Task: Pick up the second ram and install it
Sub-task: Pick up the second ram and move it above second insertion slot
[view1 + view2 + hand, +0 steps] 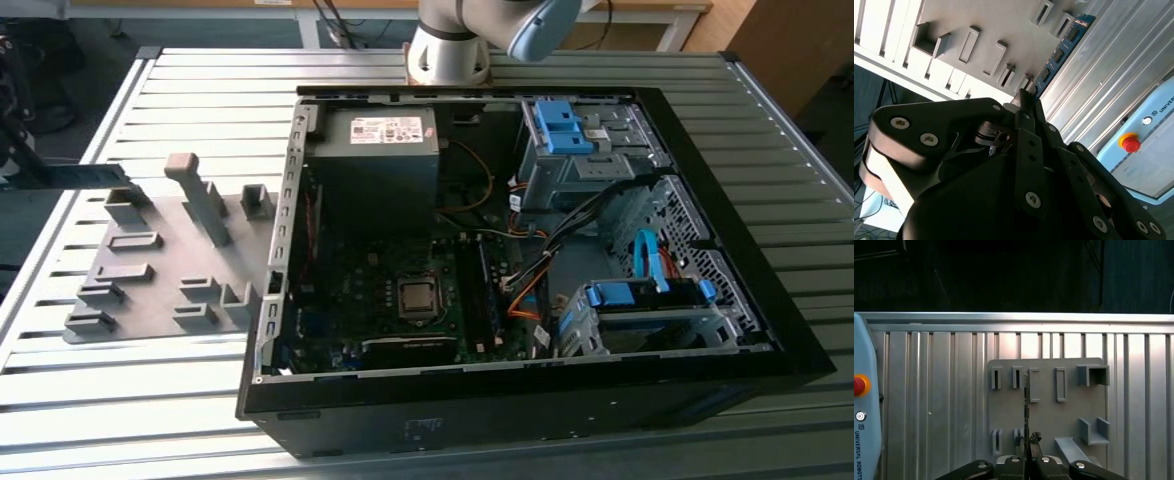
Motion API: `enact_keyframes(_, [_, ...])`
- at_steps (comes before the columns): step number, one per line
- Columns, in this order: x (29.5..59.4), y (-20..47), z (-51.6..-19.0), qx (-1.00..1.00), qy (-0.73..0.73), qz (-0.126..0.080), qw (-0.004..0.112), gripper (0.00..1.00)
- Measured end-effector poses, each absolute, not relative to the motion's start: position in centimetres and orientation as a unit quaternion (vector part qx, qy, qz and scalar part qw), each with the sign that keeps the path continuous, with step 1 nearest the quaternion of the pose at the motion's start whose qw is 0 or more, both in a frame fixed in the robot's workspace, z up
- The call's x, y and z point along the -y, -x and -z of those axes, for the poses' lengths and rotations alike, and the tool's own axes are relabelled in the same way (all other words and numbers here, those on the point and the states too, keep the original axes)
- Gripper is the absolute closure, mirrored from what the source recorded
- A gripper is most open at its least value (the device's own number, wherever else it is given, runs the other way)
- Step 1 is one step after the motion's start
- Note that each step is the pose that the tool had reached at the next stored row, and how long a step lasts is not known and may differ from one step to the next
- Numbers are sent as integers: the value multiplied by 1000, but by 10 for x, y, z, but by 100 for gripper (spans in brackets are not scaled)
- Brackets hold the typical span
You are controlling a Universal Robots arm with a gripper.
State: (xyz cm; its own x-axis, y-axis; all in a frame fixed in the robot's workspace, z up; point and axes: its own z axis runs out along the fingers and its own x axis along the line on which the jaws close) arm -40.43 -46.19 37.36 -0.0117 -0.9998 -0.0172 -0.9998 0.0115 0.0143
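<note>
The jaws of the gripper (1026,100) are clamped on one end of the second ram (1061,50). The blue-green strip juts out sideways from the fingertips, its long axis across the gripper's reach. In the first wrist view the strip is edge-on, a thin dark line over the grey slotted tray (1064,420) on the ribbed metal desk (929,390). Whether it hangs clear of the tray's slots I cannot tell. The open computer case (534,395) lies centre and right in the exterior view, beside the tray.
</note>
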Motion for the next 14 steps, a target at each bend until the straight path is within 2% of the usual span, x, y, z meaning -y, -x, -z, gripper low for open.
enact_keyframes(14, [462, 404, -395, -711, 703, -11, 1, 86])
